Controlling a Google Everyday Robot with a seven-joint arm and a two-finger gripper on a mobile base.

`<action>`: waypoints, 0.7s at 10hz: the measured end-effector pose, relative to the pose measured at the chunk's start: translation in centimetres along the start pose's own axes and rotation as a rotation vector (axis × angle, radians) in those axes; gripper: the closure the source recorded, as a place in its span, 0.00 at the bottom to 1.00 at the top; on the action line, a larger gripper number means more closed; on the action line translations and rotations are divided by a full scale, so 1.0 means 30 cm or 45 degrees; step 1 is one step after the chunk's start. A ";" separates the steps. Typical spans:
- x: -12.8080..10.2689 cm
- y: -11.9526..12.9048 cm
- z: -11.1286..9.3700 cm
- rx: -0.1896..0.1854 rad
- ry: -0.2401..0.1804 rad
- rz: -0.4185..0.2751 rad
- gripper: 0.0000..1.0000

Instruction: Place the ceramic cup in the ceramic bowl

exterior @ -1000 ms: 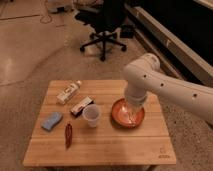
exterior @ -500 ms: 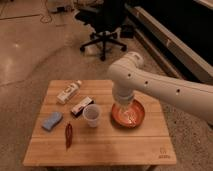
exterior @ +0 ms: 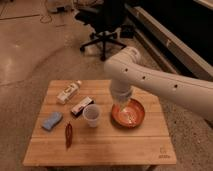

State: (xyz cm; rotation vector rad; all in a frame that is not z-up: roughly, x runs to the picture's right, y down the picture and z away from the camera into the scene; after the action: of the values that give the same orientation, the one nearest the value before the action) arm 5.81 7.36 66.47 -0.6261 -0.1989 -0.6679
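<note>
A light wooden worktop (exterior: 115, 146) with visible plank seams fills the lower half of the frame, with a small dark mark printed near its lower right corner. It stands on a pale, speckled, polished floor (exterior: 30, 55) that catches light at the left. In the upper middle, a black office chair (exterior: 104, 25) on a star base stands on that floor. A dark wall unit runs diagonally across the upper right.

The white arm (exterior: 160, 82) reaches in from the right edge and bends down to the gripper (exterior: 122, 108), which hangs over the left rim of the ceramic bowl (exterior: 136, 116), right of the worktop's centre. Whether the gripper is open, closed or holding anything cannot be told.

The ceramic cup (exterior: 92, 115) stands upright on the worktop just left of the bowl, apart from it. Further left lie a white bottle (exterior: 69, 92), a dark-and-white packet (exterior: 81, 106), a blue sponge (exterior: 52, 120) and a thin reddish-brown item (exterior: 68, 135).
</note>
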 end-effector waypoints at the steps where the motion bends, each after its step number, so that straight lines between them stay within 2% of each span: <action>1: -0.018 -0.023 0.010 0.001 0.001 0.001 0.60; 3: -0.056 -0.070 0.018 -0.002 -0.002 -0.028 0.60; 7: 0.000 -0.003 -0.010 -0.014 -0.017 -0.017 0.60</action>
State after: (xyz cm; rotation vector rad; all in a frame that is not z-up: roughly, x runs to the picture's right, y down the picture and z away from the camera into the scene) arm 5.74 7.12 66.27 -0.6406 -0.2118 -0.6782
